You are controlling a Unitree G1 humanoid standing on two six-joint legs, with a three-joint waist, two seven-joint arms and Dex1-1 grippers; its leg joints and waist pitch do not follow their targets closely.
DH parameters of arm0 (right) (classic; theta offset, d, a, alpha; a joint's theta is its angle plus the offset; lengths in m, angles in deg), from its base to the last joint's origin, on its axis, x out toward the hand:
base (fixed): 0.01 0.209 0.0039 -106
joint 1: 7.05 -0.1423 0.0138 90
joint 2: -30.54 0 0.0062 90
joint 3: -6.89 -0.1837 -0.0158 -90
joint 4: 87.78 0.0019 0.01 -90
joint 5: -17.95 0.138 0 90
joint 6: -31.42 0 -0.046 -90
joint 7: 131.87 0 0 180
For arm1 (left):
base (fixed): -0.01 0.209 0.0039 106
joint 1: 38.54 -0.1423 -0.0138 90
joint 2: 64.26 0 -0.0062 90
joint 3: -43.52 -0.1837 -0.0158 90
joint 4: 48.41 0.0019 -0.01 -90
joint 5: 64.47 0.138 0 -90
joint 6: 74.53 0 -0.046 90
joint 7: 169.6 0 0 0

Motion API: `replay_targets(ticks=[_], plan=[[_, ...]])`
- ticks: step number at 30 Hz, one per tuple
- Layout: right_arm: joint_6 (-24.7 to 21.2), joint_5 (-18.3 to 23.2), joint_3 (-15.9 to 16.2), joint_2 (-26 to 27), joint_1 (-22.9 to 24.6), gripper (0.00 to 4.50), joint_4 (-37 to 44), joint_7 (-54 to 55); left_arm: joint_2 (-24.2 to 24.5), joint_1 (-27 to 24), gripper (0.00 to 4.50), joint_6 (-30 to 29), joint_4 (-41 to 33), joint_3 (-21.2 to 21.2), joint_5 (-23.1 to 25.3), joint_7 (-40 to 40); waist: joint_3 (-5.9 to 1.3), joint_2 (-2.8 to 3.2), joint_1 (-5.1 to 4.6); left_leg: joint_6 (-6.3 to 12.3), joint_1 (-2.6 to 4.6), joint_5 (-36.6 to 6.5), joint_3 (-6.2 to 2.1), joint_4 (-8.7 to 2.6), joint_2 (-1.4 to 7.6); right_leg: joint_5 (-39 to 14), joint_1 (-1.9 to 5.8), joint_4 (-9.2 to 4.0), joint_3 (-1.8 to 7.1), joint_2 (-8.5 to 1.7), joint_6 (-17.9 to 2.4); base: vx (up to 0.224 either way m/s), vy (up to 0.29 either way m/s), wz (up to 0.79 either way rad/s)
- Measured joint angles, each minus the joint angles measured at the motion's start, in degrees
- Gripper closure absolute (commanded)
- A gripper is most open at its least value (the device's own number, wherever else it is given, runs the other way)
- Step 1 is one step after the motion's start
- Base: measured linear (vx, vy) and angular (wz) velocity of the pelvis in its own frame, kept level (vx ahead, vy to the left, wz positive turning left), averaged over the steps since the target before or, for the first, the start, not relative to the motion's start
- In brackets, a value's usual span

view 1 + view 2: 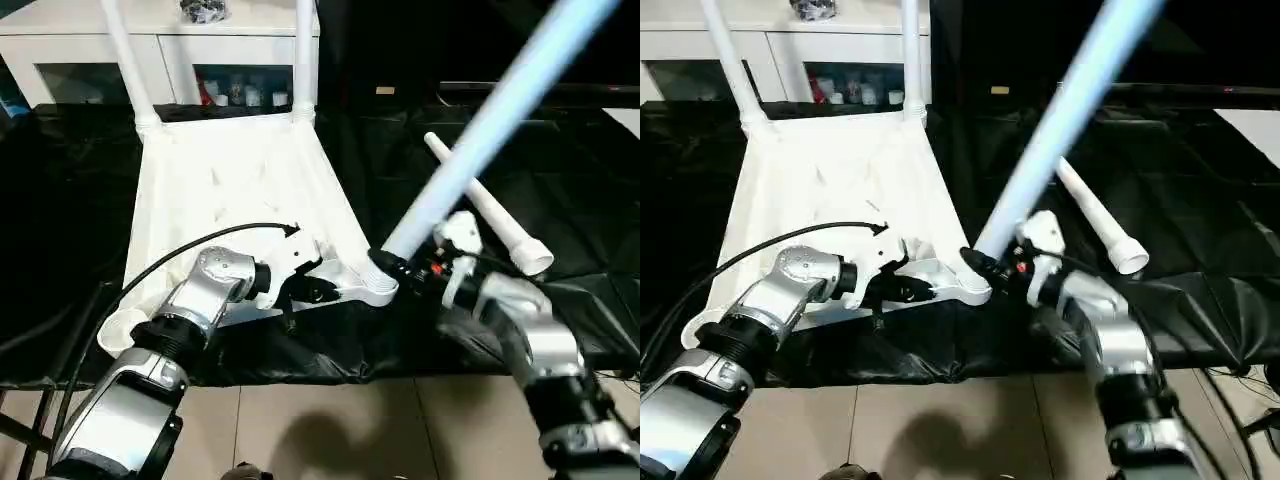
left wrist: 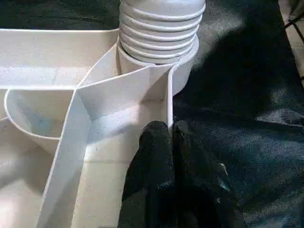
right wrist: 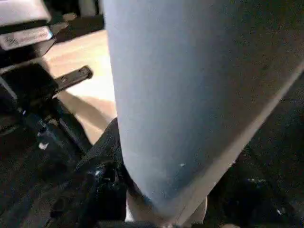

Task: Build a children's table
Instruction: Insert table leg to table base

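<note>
Standing in the tabletop [image 1: 240, 180]: two legs [image 1: 128, 62]; right tool [image 1: 400, 268] clamps a third leg [image 1: 480, 130]; left tool [image 2: 166, 142] together.

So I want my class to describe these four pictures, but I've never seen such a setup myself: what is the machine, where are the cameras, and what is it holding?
This is a humanoid robot with two silver arms. Two pictures come from cameras in its head, looking down; the other two from cameras on its wrists. On a black-covered surface lies a white plastic rectangular tabletop, upside down, ribs showing. Two white tubular legs already stand in its far corners. The left end effector pinches the tabletop's near rim, fingers closed on it. The right end effector grips a third long white leg, whose end is not yet on the ridged round corner fitting. A fourth white leg lies loose on the cloth.
</note>
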Motion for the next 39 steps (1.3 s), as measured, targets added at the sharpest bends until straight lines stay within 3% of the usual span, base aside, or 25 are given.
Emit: replay_targets(ticks=[6,15,24,39], plan=[[-1.6,-1.0,2.0,-2.3,-0.5,2.63,1.1,-4.7,0.4,0.6,4.50,1.9,1.4,-0.2,0.2,-2.5,-0.13,-0.19,0.39,-0.01,0.01,0.0,-0.01,-0.15,-0.01,0.0,0.01,-0.04,-0.02,0.00,0.0,0.000,0.000,0.00],[1.0,-1.1,3.8,-2.2,-2.0,2.63,-1.4,-10.7,3.0,1.8,4.50,6.2,4.1,-0.8,0.5,-8.9,-0.17,-0.27,0.41,-0.01,0.01,0.0,-0.01,-0.16,-0.01,0.0,0.02,-0.07,-0.02,0.00,0.0,0.000,0.000,0.00],[2.4,-1.1,6.5,-2.2,-2.0,2.63,0.0,-17.6,5.5,2.7,4.50,8.9,5.9,-1.5,0.5,-16.4,-0.19,-0.27,1.42,-0.03,0.04,0.0,0.00,-0.33,-0.01,0.0,0.05,-0.11,-0.02,0.00,-0.1,0.000,0.000,0.00],[2.8,-1.3,6.8,-2.1,-1.9,2.63,-0.4,-17.9,4.5,5.0,4.50,11.0,10.7,-1.7,1.6,-16.9,-0.18,-0.26,1.87,-0.04,0.47,0.0,0.01,-0.40,-0.03,-0.2,0.42,-0.12,0.01,0.00,0.1,0.000,0.000,0.00]])
